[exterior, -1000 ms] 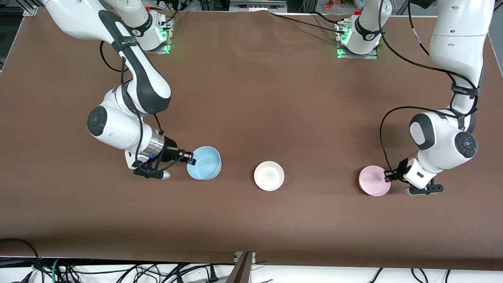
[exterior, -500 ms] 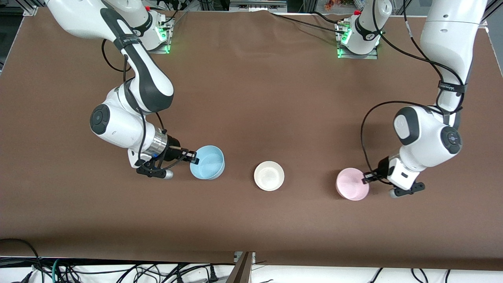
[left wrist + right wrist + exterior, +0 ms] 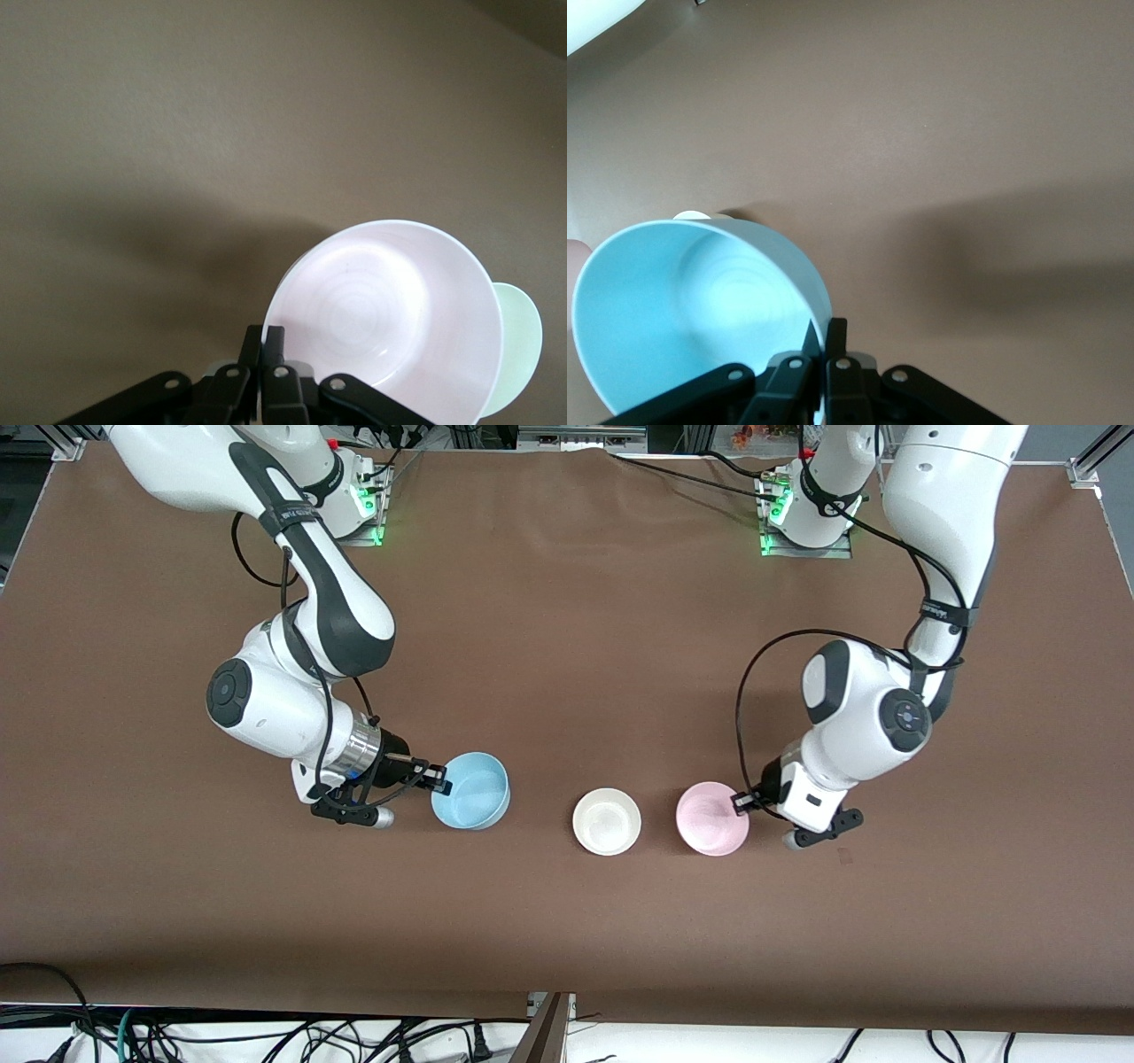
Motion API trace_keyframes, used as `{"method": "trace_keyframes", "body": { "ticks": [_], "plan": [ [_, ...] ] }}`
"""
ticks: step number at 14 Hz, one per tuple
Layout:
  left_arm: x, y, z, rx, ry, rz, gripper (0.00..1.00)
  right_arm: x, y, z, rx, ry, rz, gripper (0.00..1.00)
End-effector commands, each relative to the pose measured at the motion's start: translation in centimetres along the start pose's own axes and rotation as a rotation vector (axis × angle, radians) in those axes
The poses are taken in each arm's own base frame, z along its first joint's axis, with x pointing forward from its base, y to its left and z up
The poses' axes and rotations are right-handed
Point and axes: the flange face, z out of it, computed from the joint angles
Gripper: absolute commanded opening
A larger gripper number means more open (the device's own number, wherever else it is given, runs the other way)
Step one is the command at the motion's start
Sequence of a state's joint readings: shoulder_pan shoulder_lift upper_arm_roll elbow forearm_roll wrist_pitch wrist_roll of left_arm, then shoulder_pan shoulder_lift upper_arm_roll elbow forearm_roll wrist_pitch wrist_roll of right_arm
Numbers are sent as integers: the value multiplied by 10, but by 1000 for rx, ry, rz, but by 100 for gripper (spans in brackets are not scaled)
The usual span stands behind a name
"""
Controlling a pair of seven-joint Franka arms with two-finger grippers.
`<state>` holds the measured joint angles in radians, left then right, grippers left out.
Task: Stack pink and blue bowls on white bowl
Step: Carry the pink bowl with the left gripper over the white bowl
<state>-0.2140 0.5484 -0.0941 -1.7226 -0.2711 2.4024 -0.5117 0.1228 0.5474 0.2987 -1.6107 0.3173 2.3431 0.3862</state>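
The white bowl (image 3: 606, 821) sits on the brown counter (image 3: 567, 646), nearest the front camera. Just beside it, toward the left arm's end, the left tool (image 3: 741, 802) pinches the pink bowl's (image 3: 711, 830) rim. Toward the right arm's end, the right tool (image 3: 436, 781) pinches the blue bowl's (image 3: 471, 802) rim.

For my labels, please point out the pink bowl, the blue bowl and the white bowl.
pink bowl (image 3: 711, 828): front view, on its inside.
blue bowl (image 3: 472, 800): front view, on its inside.
white bowl (image 3: 606, 821): front view, middle of its glossy inside.
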Motion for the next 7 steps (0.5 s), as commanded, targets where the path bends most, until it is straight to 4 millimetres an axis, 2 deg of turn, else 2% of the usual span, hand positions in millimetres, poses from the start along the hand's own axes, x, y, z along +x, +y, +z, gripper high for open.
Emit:
{"method": "trace_keyframes", "body": {
  "ticks": [1, 3, 7],
  "plan": [
    [-31, 26, -1, 12, 21, -34, 0, 6, -1, 0, 17, -12, 8, 0],
    [-47, 44, 5, 6, 22, -56, 0, 6, -1, 0, 17, -12, 8, 0],
    [-68, 64, 19, -13, 36, -80, 0, 6, -1, 0, 17, -12, 9, 0]
  ]
}}
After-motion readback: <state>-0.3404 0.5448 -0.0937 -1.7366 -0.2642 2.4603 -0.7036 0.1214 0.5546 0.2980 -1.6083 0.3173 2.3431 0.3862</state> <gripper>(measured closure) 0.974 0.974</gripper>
